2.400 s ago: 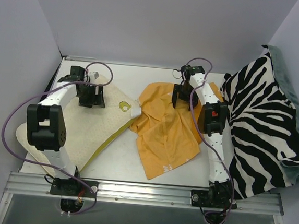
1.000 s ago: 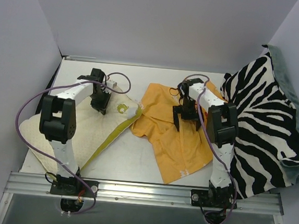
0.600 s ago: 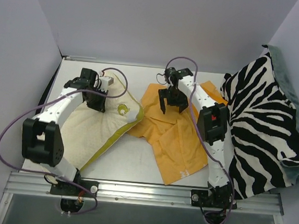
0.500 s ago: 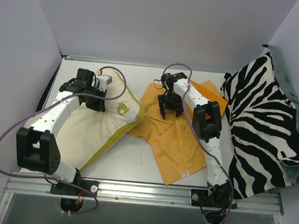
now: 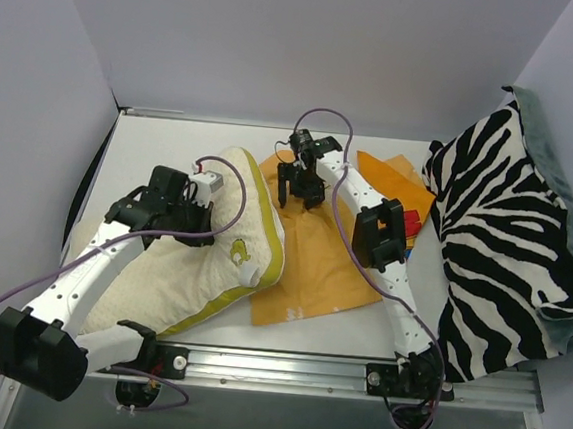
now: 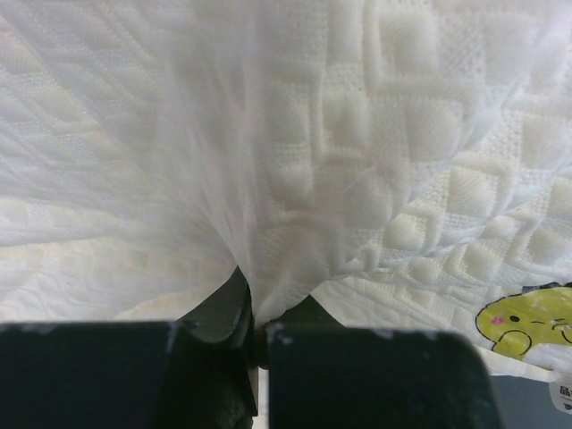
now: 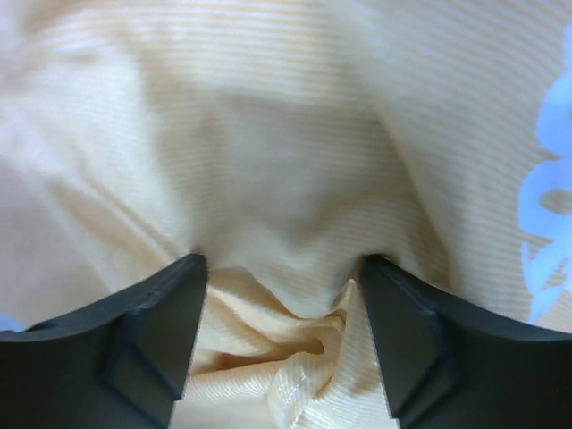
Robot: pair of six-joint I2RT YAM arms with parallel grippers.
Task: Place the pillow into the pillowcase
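The cream pillow [image 5: 231,220], with its yellow-green trim, lies bulged up at the near left. My left gripper [image 5: 193,228] is shut on a pinch of its bumpy cover. In the left wrist view the fabric [image 6: 375,134] is drawn tight into the closed jaws of the left gripper [image 6: 257,326]. The orange pillowcase [image 5: 328,253] lies flat in the middle, its left edge under the pillow. My right gripper [image 5: 297,187] is pressed onto the case's far left edge. In the right wrist view that gripper [image 7: 281,308] stands open, with orange cloth [image 7: 286,179] bunched in folds between the fingers.
A zebra-striped cushion [image 5: 509,254] leans against the right wall on grey-green fabric [image 5: 562,168]. White walls close in the table [image 5: 162,143] on three sides. A metal rail [image 5: 283,367] runs along the near edge. Purple cables loop over both arms.
The left arm has dragged the pillow nearer and to the right, and it has humped up. The right gripper has slid left along the pillowcase edge. The case now lies flatter.
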